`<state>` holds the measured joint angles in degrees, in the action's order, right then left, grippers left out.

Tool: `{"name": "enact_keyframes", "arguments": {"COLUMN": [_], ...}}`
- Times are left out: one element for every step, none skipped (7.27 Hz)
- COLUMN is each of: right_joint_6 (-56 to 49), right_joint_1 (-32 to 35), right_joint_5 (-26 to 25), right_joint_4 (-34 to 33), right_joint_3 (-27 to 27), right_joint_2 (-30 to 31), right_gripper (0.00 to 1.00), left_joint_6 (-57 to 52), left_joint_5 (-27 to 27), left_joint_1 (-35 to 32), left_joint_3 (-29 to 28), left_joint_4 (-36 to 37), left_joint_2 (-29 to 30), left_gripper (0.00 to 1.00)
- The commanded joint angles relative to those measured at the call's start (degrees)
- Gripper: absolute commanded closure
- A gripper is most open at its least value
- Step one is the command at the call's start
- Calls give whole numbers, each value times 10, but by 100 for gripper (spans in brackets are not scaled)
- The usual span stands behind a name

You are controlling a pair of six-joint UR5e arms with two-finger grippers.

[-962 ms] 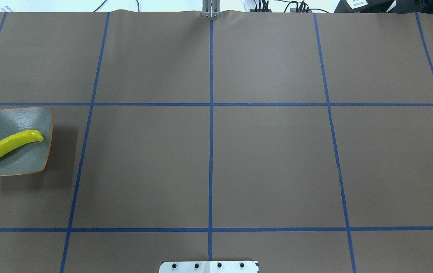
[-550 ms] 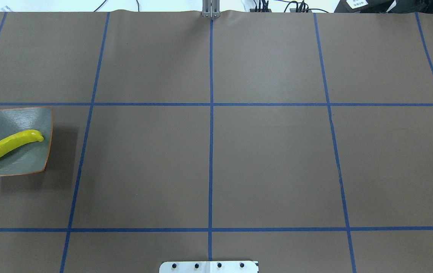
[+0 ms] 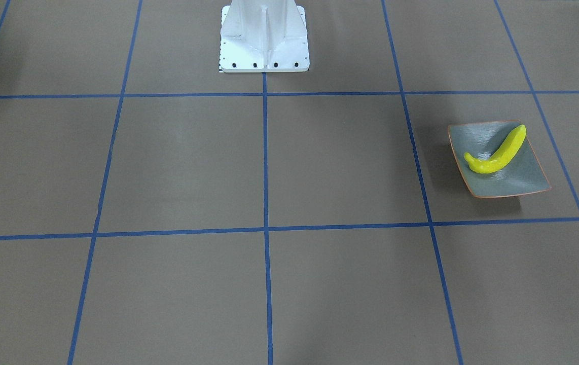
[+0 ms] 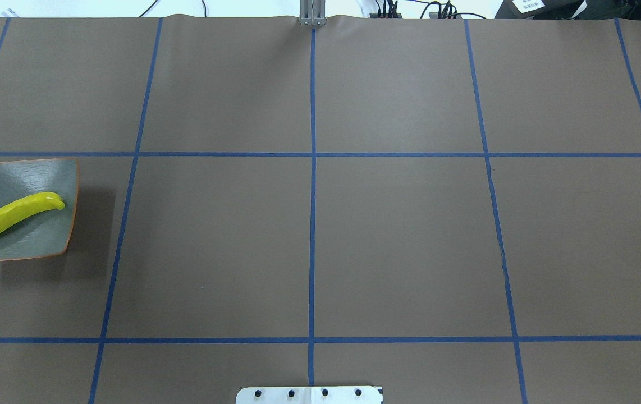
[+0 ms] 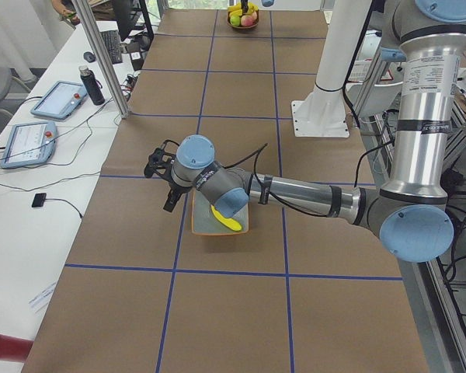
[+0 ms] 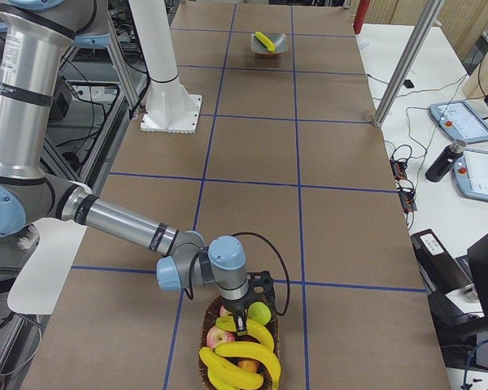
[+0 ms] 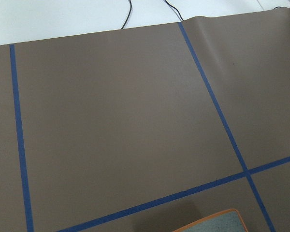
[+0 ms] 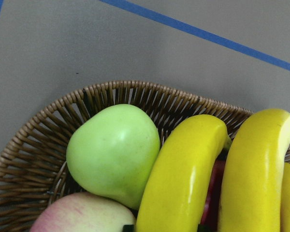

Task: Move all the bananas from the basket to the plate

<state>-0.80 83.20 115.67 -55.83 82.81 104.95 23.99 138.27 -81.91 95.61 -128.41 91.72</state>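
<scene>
The grey-green plate (image 4: 0, 177) sits at the table's far left with one yellow banana (image 4: 12, 217) lying across it; both also show in the front view, the plate (image 3: 505, 182) and the banana (image 3: 497, 152). Several more bananas (image 6: 244, 357) lie in a wicker basket (image 6: 207, 366) at the table's right end. The right wrist view shows two of them (image 8: 183, 179) close up. My right gripper (image 6: 240, 323) is at a banana in the basket. My left gripper (image 5: 169, 198) hovers beside the plate. The left gripper is open; I cannot tell whether the right one is open or shut.
The basket also holds a green apple (image 8: 113, 152) and a red apple (image 8: 77, 217). The white robot base (image 3: 264, 40) stands at the table's middle edge. An operators' desk with tablets (image 6: 459, 122) runs along the far side.
</scene>
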Motion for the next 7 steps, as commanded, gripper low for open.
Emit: {"name": "enact_keyframes", "arguments": {"right_joint_6": [-18, -22, -25, -37, -37, -36, -28], "right_joint_1": [2, 4, 20, 35, 41, 42, 42], "right_joint_5": [0, 1, 2, 6, 7, 7, 11], "right_joint_4": [0, -5, -7, -8, -19, -57, -96], "right_joint_3": [9, 29, 38, 51, 67, 100, 131], "right_joint_2": [-5, -4, -5, -5, -11, -21, -37], "right_gripper": [100, 100, 100, 100, 100, 100, 100], "left_joint_6": [0, 1, 1, 3, 3, 4, 4], "left_joint_5": [1, 1, 4, 5, 6, 7, 7], "left_joint_1": [0, 0, 1, 0, 1, 0, 2], "left_joint_3": [0, 0, -1, -1, -1, -1, -1], "left_joint_4": [0, 0, 0, 1, 1, 1, 1], "left_joint_2": [-6, -7, -7, -7, -7, -7, -18], "left_gripper": [0, 0, 0, 0, 0, 0, 0]}}
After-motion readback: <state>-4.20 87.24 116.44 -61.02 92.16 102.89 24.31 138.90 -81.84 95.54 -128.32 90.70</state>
